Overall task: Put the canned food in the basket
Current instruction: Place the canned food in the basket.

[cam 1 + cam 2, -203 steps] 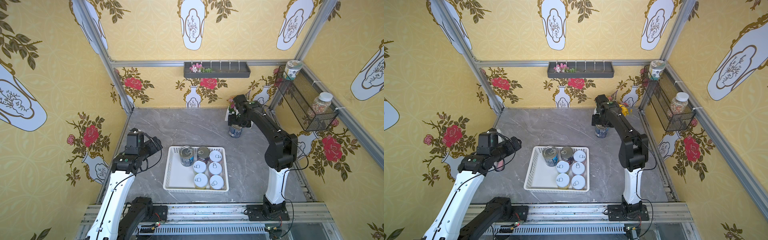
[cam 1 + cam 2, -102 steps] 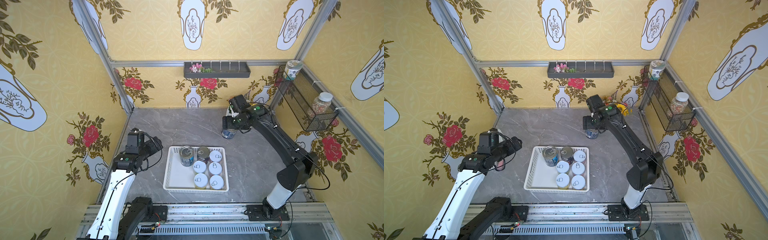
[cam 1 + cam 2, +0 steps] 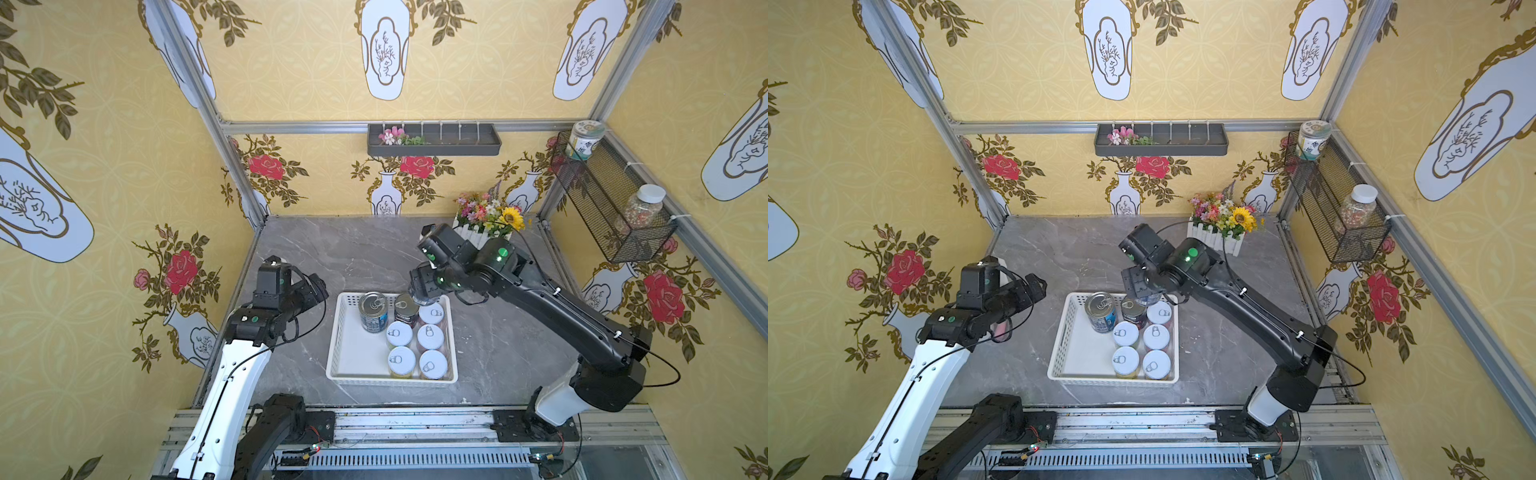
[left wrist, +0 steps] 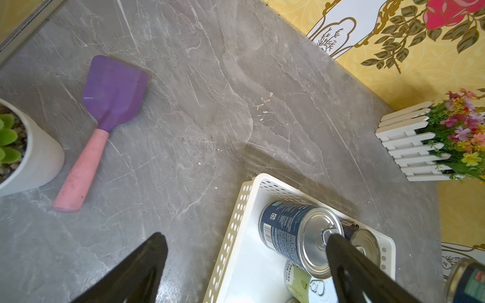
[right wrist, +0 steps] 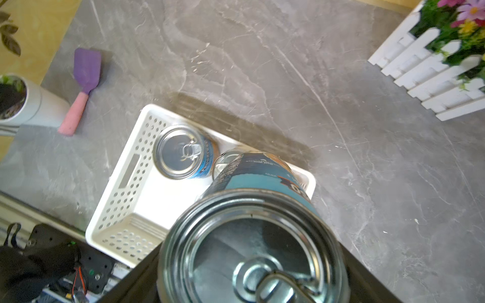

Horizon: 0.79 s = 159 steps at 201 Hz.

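Observation:
The white perforated basket (image 3: 337,332) (image 3: 1060,338) sits mid-table. Inside stand a tall blue can (image 3: 372,312), a dark-labelled tall can (image 3: 404,309) and several short white-lidded cans (image 3: 430,337). My right gripper (image 3: 422,291) hangs over the basket's far right corner, shut on another tall blue can (image 5: 252,230) held upright, pull-tab up; its body hides the right-hand cans in the right wrist view. My left gripper (image 3: 318,286) (image 4: 245,237) hovers left of the basket, jaws wide apart and empty.
A purple spatula with a pink handle (image 4: 99,123) and a white plant pot (image 4: 29,154) lie at the left. A white-fenced flower box (image 3: 486,224) stands back right. A dark wall tray (image 3: 432,141) and a black wire basket with jars (image 3: 611,203) hang on the walls.
My right arm has carried the blue can from the back right of the table forward and left to above the basket's far corner. The left arm has stayed put.

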Each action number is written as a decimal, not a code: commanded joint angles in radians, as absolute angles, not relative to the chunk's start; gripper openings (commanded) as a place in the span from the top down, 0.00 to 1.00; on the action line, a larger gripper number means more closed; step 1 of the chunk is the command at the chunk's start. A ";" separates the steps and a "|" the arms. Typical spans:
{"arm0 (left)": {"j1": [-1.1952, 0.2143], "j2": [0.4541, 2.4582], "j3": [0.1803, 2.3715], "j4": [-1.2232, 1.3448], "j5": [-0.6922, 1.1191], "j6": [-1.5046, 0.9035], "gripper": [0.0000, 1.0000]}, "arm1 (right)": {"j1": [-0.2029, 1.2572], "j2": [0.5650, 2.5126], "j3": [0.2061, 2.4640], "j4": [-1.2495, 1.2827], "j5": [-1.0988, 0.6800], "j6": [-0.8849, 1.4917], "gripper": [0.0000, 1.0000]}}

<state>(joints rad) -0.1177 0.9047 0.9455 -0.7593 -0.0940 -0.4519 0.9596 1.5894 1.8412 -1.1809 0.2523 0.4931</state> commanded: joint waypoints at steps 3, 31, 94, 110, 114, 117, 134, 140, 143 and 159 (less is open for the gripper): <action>-0.123 0.903 0.939 -0.752 -0.101 -0.446 0.00 | 1.054 1.611 1.848 -1.111 0.351 0.537 0.24; -0.124 0.900 0.940 -0.754 -0.109 -0.448 0.00 | 1.142 1.669 1.853 -1.097 0.364 0.555 0.24; -0.126 0.891 0.940 -0.756 -0.121 -0.454 0.00 | 1.214 1.759 1.805 -0.994 0.291 0.576 0.25; -0.126 0.892 0.940 -0.756 -0.120 -0.454 0.00 | 1.231 1.788 1.804 -0.988 0.287 0.579 0.25; -0.126 0.893 0.940 -0.756 -0.120 -0.454 0.00 | 1.234 1.795 1.805 -0.987 0.286 0.579 0.25; -0.126 0.893 0.940 -0.756 -0.120 -0.453 0.00 | 1.236 1.800 1.806 -0.986 0.285 0.578 0.25; -0.125 0.893 0.940 -0.756 -0.120 -0.453 0.00 | 1.244 1.830 1.806 -0.976 0.276 0.580 0.25; -0.125 0.891 0.941 -0.756 -0.120 -0.453 0.00 | 1.245 1.839 1.806 -0.969 0.269 0.580 0.25; -0.126 0.891 0.940 -0.756 -0.120 -0.453 0.00 | 1.244 1.845 1.807 -0.966 0.265 0.580 0.25; -0.128 0.890 0.940 -0.756 -0.121 -0.454 0.00 | 1.244 1.871 1.813 -0.957 0.259 0.581 0.25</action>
<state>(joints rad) -0.1249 0.8925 0.9455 -0.7597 -0.1139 -0.4526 1.2419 1.8492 1.8000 -1.0409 0.2462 0.5720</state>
